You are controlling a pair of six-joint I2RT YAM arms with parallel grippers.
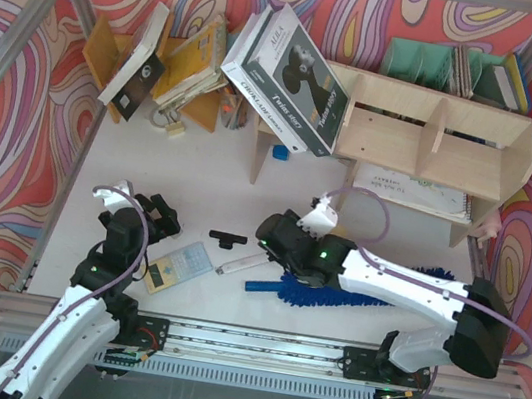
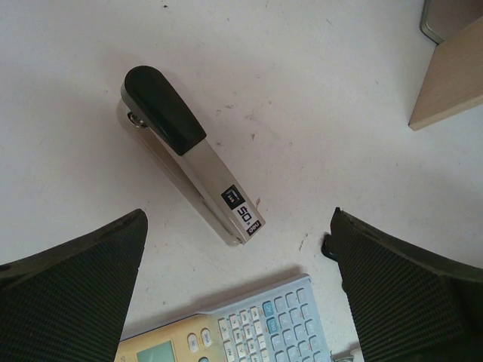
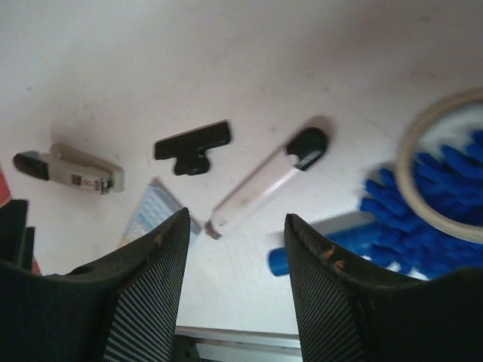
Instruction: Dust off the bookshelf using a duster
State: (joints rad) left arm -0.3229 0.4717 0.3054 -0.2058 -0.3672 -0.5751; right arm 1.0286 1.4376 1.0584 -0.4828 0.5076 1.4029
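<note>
The blue fluffy duster (image 1: 310, 294) lies on the white table under my right arm, its smooth handle (image 1: 260, 286) pointing left. The right wrist view shows the handle end (image 3: 302, 255) just left of my right finger and the shaggy strands (image 3: 430, 204) further right. My right gripper (image 3: 238, 217) hangs open above bare table with nothing between its fingers; in the top view this gripper (image 1: 274, 244) sits just above the handle. The plywood bookshelf (image 1: 428, 134) stands at the back right. My left gripper (image 2: 240, 219) is wide open over a calculator (image 2: 249, 324) and a stapler (image 2: 189, 151).
A black clip (image 1: 224, 240) and a white, black-capped tool (image 1: 240, 264) lie between the arms, beside the calculator (image 1: 179, 267). A large book (image 1: 285, 81) leans on the shelf's left end. More books (image 1: 182, 60) lean at the back left. Green folders (image 1: 419, 62) stand on the shelf.
</note>
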